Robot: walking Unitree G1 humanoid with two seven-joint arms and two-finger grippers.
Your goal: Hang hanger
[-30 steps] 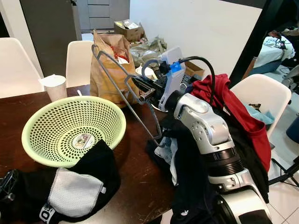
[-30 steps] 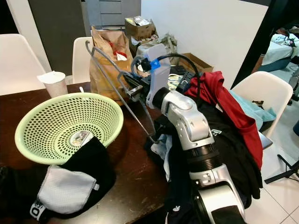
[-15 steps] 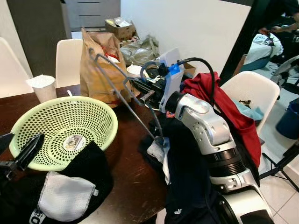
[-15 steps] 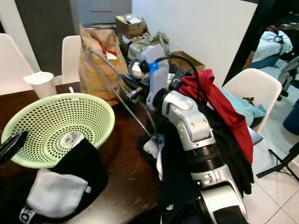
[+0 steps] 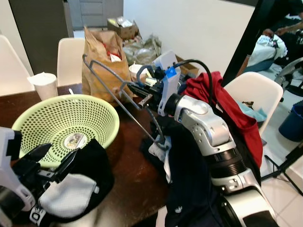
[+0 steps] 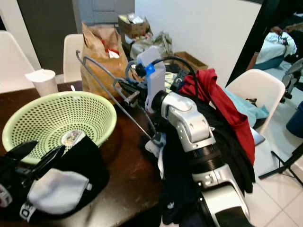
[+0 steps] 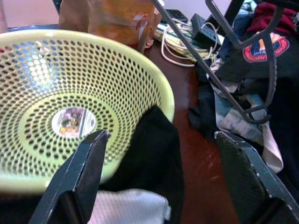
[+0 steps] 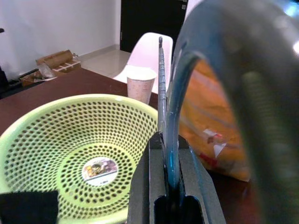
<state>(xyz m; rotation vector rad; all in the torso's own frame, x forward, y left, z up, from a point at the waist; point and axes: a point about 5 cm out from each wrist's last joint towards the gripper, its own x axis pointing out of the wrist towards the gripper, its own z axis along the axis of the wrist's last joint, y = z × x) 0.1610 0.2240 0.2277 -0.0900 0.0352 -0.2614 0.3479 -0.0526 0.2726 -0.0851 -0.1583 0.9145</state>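
Note:
A grey wire hanger (image 5: 106, 69) is held up above the dark wooden table (image 5: 137, 179), slanting from near the paper bag down to the clothes pile. My right gripper (image 5: 142, 92) is shut on its middle; the right wrist view shows the wire clamped between the fingers (image 8: 159, 172). My left gripper (image 5: 52, 158) hovers open at the lower left, over a black garment with a grey mesh patch (image 5: 90, 177). The left wrist view shows both its fingers (image 7: 79, 177) spread wide, with the hanger's bar (image 7: 206, 65) beyond them.
A pale green perforated basket (image 5: 28, 123) sits on the table's left. Behind it are a brown paper bag (image 5: 102, 52), a paper cup (image 5: 42, 85) and white chairs (image 5: 68, 56). Red and dark clothes (image 5: 222, 99) are heaped over the right chair and table edge.
My left gripper has risen into view at the lower left, above the black garment. The camera has shifted a little. The right gripper still holds the hanger in about the same place.

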